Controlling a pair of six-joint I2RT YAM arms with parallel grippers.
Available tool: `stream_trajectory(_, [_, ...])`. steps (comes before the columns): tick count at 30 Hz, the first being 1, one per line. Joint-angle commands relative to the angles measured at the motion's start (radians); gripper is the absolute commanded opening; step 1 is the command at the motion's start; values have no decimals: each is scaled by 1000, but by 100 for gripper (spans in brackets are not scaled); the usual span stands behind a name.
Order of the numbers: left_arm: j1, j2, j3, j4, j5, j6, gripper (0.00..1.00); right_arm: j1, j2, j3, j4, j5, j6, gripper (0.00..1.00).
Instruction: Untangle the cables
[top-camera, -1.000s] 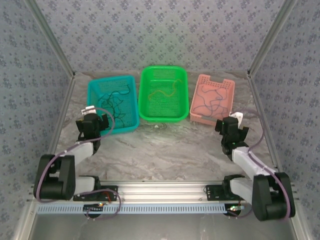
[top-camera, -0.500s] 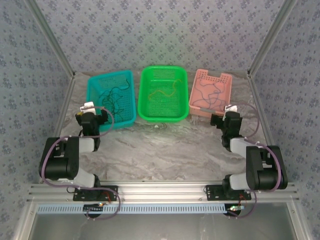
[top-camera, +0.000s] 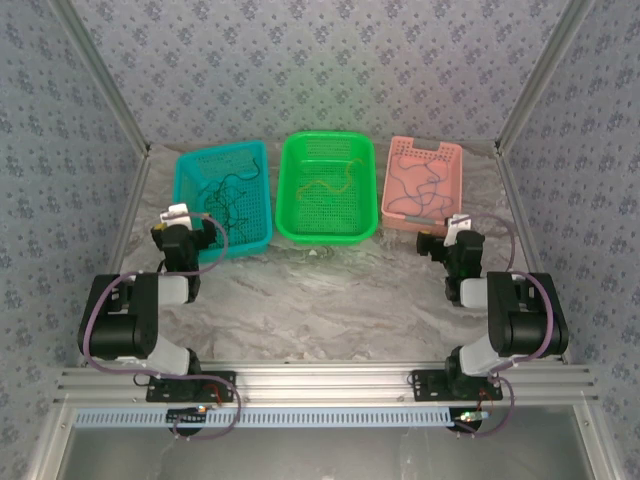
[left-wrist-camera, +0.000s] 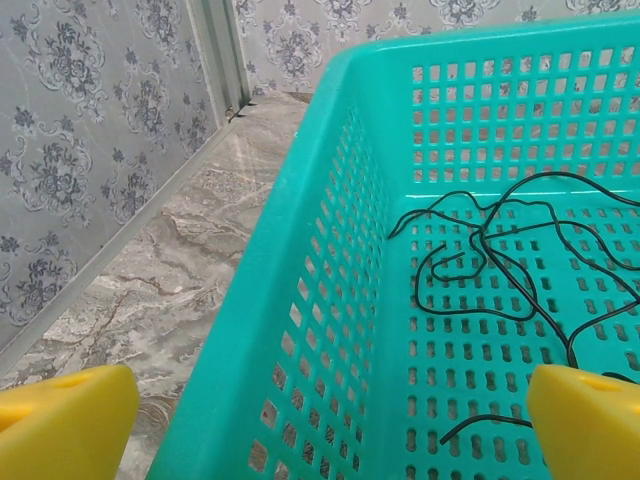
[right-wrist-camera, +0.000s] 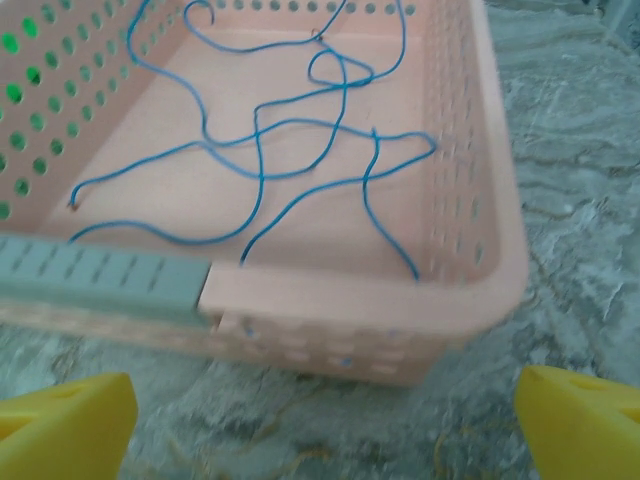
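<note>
Surface (top-camera: 330, 290) carries teal basket (top-camera: 222, 152), green basket (top-camera: 328, 136), pink basket (top-camera: 425, 152). In the teal lie tangled black cables (left-wrist-camera: 483, 240), one end hidden behind a finger. A faint yellow-orange cable (top-camera: 330, 185) lies in the green and blue cables (right-wrist-camera: 258, 140) in the pink. Both left gripper (left-wrist-camera: 325, 425) and right gripper (right-wrist-camera: 320, 420) gape wide, empty, fingers cropped.

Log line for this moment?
left hand: open, near teal basket, black cables | right hand: open, near pink basket, blue cables | both empty
</note>
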Motion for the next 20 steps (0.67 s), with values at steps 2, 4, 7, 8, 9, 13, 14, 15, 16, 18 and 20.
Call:
stream_trajectory(2, [3,24,-33,-5,38,-6,99,1,14,35,26,-12,-33,99])
stream_trajectory(4, [3,24,-27,-14,35,-8,99,4,13,61,-27,23,-23,99])
stream_trajectory(7, [2,26,-19,-28,31,-8,99,17,17,58,-9,62,-24,99])
stream_trajectory(8, [2,26,-17,-29,30,-7,99,18,15,59,-24,63,-25,99])
stream_trajectory(9, [2,26,-17,-29,29,-8,99,18,17,58,-12,63,-24,99])
stream_trajectory(13, [3,26,-16,-32,29,-7,99,18,16,59,-17,62,-25,99])
stream_trajectory(14, [3,26,-16,-33,28,-8,99,18,16,60,-19,63,-25,99])
stream_trajectory(15, [3,26,-15,-33,27,-8,99,16,16,63,-20,60,-23,99])
stream_trajectory(16, [3,26,-14,-33,27,-7,99,17,16,62,-20,60,-23,99])
stream_trajectory(18, [3,26,-15,-35,27,-7,99,16,16,60,-19,62,-25,99])
stream_trajectory(20, [2,27,-14,-35,27,-8,99,16,16,58,-18,61,-23,99])
